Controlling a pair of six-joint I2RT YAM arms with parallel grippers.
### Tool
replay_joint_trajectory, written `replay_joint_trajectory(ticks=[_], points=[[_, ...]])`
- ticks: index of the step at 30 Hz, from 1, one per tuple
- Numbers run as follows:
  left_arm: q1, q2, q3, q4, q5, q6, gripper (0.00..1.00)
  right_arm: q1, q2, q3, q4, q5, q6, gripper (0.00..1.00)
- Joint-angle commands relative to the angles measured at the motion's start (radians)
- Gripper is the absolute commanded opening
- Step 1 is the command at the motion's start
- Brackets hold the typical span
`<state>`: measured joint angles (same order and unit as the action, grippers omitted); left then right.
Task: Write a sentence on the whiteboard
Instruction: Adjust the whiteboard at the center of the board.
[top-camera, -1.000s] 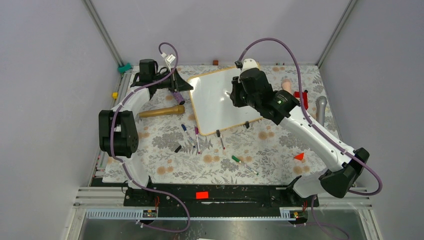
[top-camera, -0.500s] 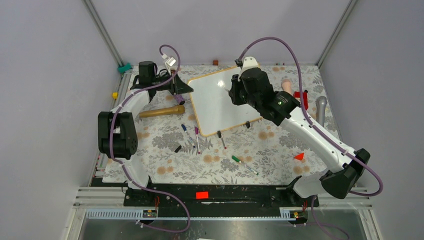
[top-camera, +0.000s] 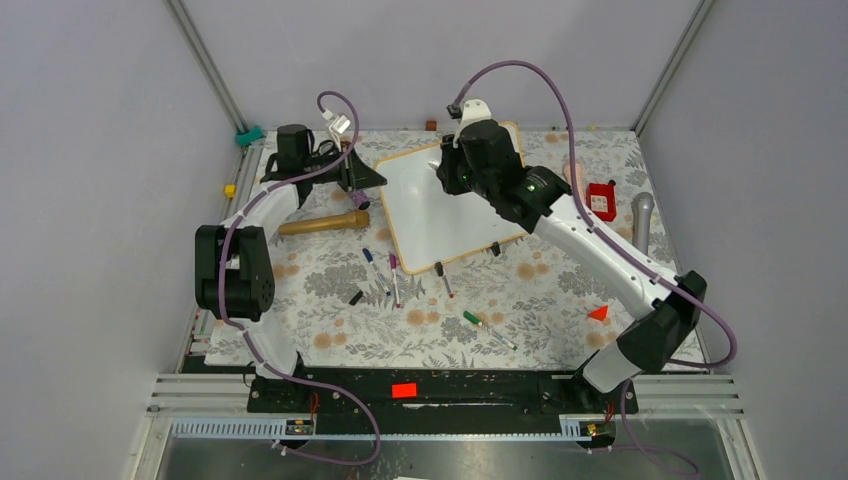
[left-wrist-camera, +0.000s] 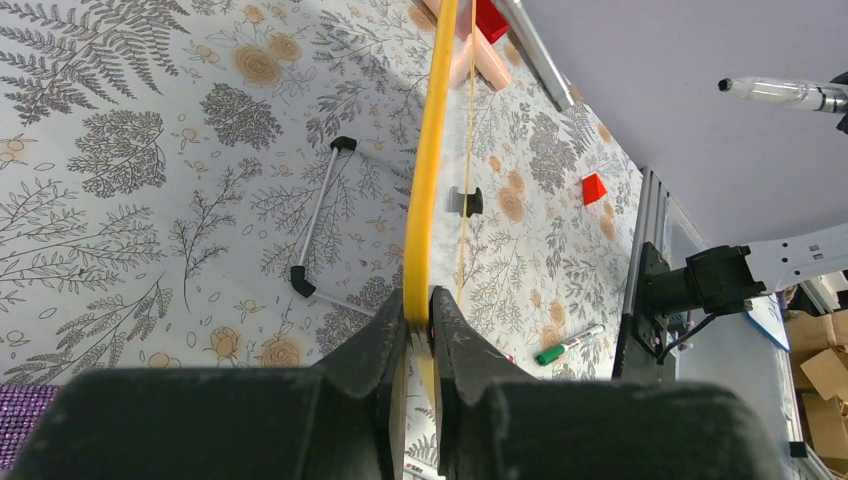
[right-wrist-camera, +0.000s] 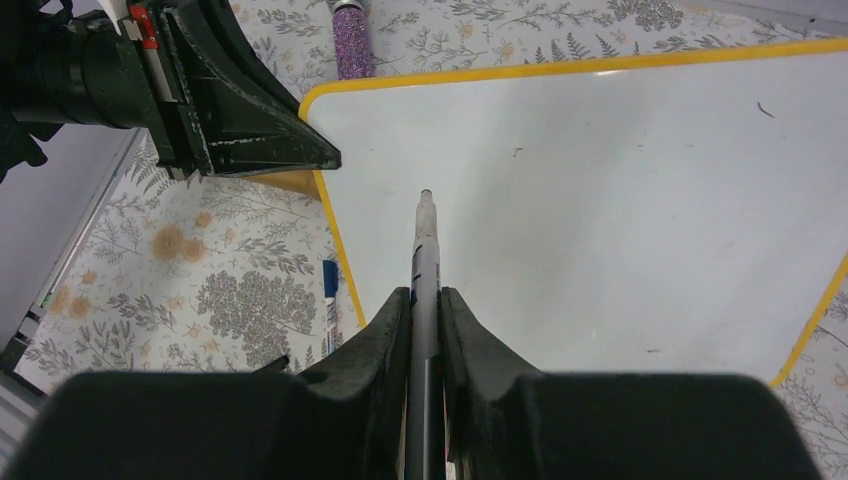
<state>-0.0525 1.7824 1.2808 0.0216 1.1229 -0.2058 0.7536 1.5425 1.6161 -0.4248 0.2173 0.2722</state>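
Toward the back of the tabletop (top-camera: 540, 300), the whiteboard (top-camera: 440, 205) sits at an angle, its left corner pointing at the left arm. The left tool (left-wrist-camera: 420, 315) is clamped right on the board's yellow-orange frame, one finger on each side of the edge, and the left wrist view looks straight along that edge. The right arm reaches across so the right tool (right-wrist-camera: 425, 300) hangs over the upper left part of the board. It's pinched tight on a marker (right-wrist-camera: 424, 250), which sticks out forward between the fingers with the tip aimed at the white surface. From the left wrist view the marker looks like it's out in the air, away from the board's face, but I honestly can't tell for sure whether the tip touches.

The board's face shows glossy white with just a couple of tiny dark specks.

Other stuff lying around: a gold microphone (top-camera: 322, 223) just left of the board, a purple glitter one (right-wrist-camera: 352, 40) near the corner, a few loose markers (top-camera: 390, 275) in front of the board, a green marker (top-camera: 488, 330) nearer the arms, a small red wedge (top-camera: 598, 313) on the right, and a grey microphone (top-camera: 642, 218) at the far right edge.
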Motion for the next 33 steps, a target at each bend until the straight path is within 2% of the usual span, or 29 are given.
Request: replay_joint_trajectory(ticks=[1,5,14,19,22,26,29,33], points=[[-0.04,0.061,0.009,-0.113,0.073,0.105,0.0,0.003,0.048,0.094,0.019,-0.005,-0.047,0.0],[-0.041,0.077,0.048,-0.157,0.083,0.124,0.0,-0.036,0.057,0.131,-0.032,0.055,-0.032,0.0],[-0.043,0.058,0.048,-0.25,0.007,0.199,0.0,-0.354,0.019,0.082,-0.028,-0.08,0.123,0.0],[-0.048,0.066,0.038,-0.249,0.027,0.224,0.0,-0.496,0.115,0.079,0.048,-0.199,0.243,0.0],[-0.051,0.065,0.037,-0.249,0.024,0.232,0.0,-0.532,0.164,0.061,0.162,-0.158,0.283,0.0],[-0.053,0.07,0.049,-0.249,0.035,0.271,0.0,-0.596,0.266,0.097,0.23,-0.158,0.401,0.0],[-0.054,0.077,0.057,-0.255,0.068,0.34,0.0,-0.632,0.353,0.136,0.269,-0.205,0.475,0.0],[-0.063,0.094,0.084,-0.256,0.078,0.338,0.0,-0.678,0.458,0.167,0.319,-0.298,0.607,0.0]])
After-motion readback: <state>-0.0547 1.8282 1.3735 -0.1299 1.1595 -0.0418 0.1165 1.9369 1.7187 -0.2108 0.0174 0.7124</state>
